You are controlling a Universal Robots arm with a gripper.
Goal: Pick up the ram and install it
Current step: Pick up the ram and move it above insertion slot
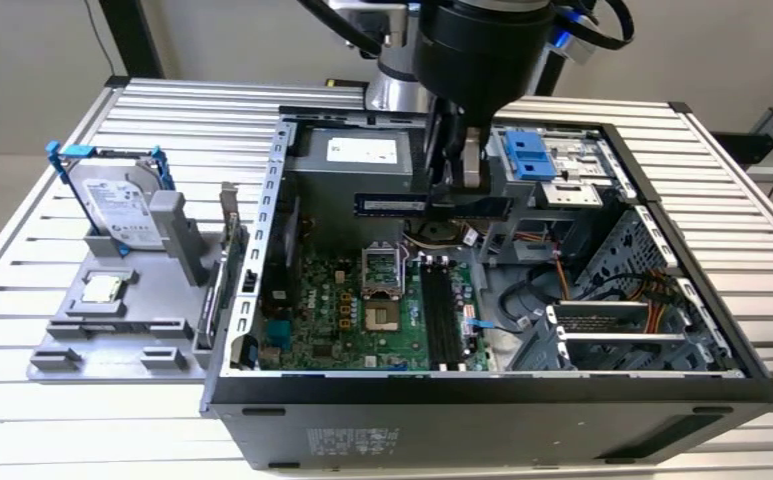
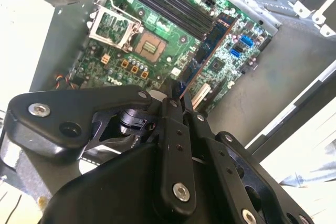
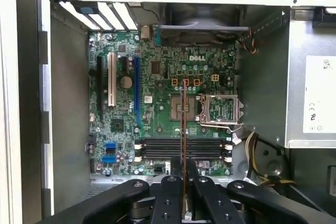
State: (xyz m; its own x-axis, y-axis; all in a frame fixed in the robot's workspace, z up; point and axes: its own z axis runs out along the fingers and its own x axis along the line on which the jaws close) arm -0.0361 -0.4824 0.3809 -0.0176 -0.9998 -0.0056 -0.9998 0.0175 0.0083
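we see the case [image 1: 493,420] mid-frame on the table [image 1: 746,200], the motherboard [image 1: 359,310] inside it, the ram [image 1: 393,204] held in the gripper [image 1: 450,190] above it, the hard drive [image 1: 113,205] at the exterior view's left

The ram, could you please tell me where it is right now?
In the exterior view the ram hangs near the centre, clamped in the pincer over the open computer case, above the motherboard.

A big black computer box [image 1: 493,385] lies open on a silver slatted table [image 1: 39,420], a green board of tiny parts [image 1: 319,310] inside. On the exterior view's left, a grey stand [image 1: 119,340] holds a silver drive with blue clips [image 1: 117,208] and a small square chip [image 1: 102,289].
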